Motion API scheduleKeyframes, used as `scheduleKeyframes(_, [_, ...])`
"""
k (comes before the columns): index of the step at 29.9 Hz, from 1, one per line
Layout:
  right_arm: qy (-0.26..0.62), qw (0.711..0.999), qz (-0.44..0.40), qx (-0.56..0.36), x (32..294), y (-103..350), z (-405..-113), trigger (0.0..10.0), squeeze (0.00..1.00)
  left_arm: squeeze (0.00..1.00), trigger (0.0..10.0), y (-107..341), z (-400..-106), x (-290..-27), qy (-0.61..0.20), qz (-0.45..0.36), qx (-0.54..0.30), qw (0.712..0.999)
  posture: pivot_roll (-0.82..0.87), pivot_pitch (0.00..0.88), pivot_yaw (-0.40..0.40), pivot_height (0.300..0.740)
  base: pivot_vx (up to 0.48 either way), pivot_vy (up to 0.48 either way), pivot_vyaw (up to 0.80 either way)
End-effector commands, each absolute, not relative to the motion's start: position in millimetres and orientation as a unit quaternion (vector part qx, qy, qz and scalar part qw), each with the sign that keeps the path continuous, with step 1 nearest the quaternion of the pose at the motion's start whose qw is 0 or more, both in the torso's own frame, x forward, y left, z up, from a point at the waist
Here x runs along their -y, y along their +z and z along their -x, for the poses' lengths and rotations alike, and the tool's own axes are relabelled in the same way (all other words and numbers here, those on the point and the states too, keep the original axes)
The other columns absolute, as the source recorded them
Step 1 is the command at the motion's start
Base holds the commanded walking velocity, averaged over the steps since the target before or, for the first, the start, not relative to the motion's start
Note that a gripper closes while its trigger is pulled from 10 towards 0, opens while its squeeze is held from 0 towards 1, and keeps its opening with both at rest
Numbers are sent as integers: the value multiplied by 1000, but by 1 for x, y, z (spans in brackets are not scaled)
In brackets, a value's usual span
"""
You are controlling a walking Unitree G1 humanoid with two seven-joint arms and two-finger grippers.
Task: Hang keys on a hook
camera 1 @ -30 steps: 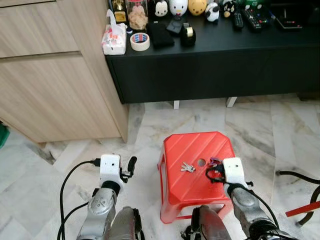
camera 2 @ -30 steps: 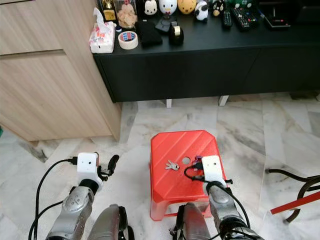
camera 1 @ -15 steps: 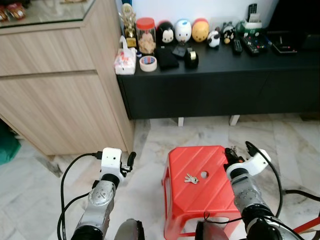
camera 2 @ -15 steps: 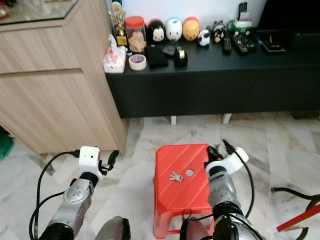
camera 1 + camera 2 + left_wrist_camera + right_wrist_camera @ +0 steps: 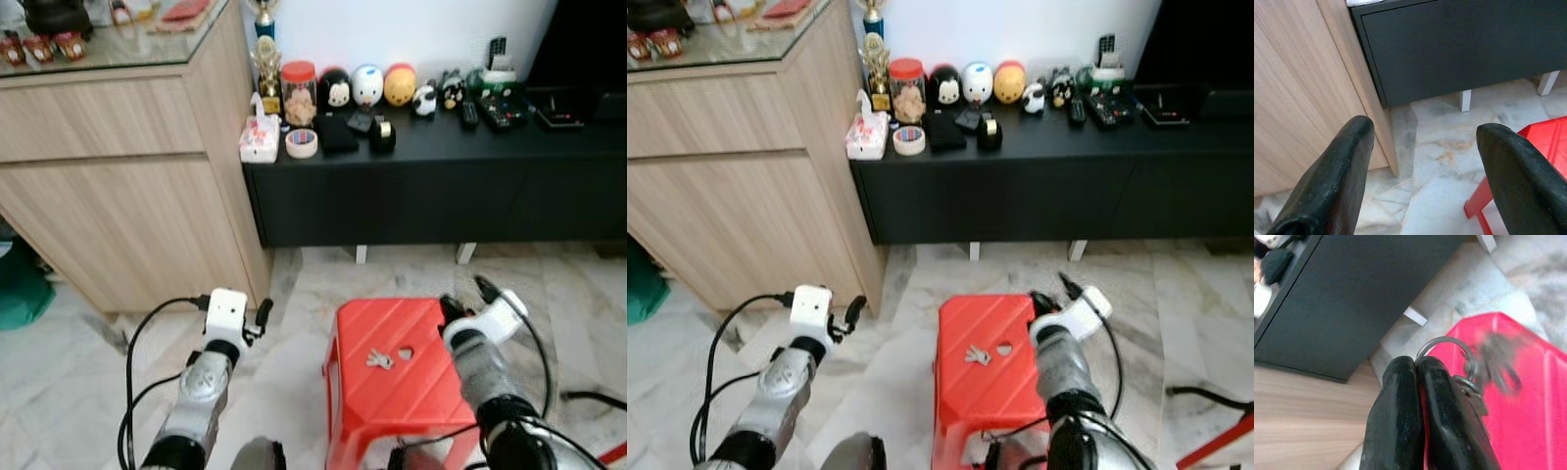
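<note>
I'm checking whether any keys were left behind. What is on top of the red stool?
A small bunch of keys lies on the red stool beside its centre hole. The right gripper holds another key ring. The stool's right side is partly hidden behind the right arm.

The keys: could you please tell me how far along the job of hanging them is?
Done: the right gripper is shut on a key ring, its keys dangling blurred above the red stool. In hand: carrying that bunch. Left: hanging it on a hook, not yet done. A second bunch of keys lies on the stool. The left gripper is open, idle beside the stool.
</note>
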State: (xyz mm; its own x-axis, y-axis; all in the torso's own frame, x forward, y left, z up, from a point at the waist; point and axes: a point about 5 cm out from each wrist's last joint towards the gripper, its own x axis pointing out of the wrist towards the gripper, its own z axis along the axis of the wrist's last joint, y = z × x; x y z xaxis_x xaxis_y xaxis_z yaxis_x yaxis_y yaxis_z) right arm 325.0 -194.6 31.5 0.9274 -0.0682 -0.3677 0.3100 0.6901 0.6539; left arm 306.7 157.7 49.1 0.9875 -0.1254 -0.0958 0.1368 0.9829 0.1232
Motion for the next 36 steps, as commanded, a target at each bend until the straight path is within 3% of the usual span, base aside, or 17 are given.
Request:
scheduleKeyframes(1, [-83, 915, -365, -153, 188, 35, -328, 10000, 0, 0, 10000, 49, -307, -158, -69, -72, -43, 994, 11, 0, 37, 646, 0, 0, 0])
scheduleKeyframes(6, [-52, 971, -173, -155, 185, 38, -327, 10000, 0, 0, 10000, 48, -307, -157, -70, -75, -40, 994, 14, 0, 29, 646, 0, 0, 0])
scheduleKeyframes(7, [-47, 976, -146, -153, 185, 39, -327, 10000, 0, 0, 10000, 48, -307, -157, -70, -75, -40, 994, 14, 0, 29, 646, 0, 0, 0])
scheduleKeyframes(8, [-39, 987, -68, -139, 185, 43, -328, 10000, 0, 0, 10000, 47, -307, -157, -69, -74, -41, 994, 10, 0, 27, 646, 0, 0, 0])
scheduleKeyframes(10, [-31, 992, -16, -119, 185, 46, -328, 10000, 0, 0, 10000, 46, -306, -156, -68, -72, -42, 994, 9, 0, 23, 646, 0, 0, 0])
scheduleKeyframes(21, [-41, 994, -42, -89, 191, 40, -315, 10000, 0, 0, 10000, 42, -304, -161, -50, -53, -51, 996, -1, 14, 25, 646, 0, 0, 0])
scheduleKeyframes(25, [-62, 990, -51, -116, 196, 30, -308, 10000, 0, 0, 10000, 41, -305, -172, -34, -51, -58, 996, 2, 19, 22, 671, 0, 0, 0])
scheduleKeyframes(36, [-55, 989, -40, -131, 195, 22, -302, 10000, 0, 0, 10000, -19, -258, -218, 9, -77, -241, 967, 5, 16, 20, 740, 0, 0, 0])
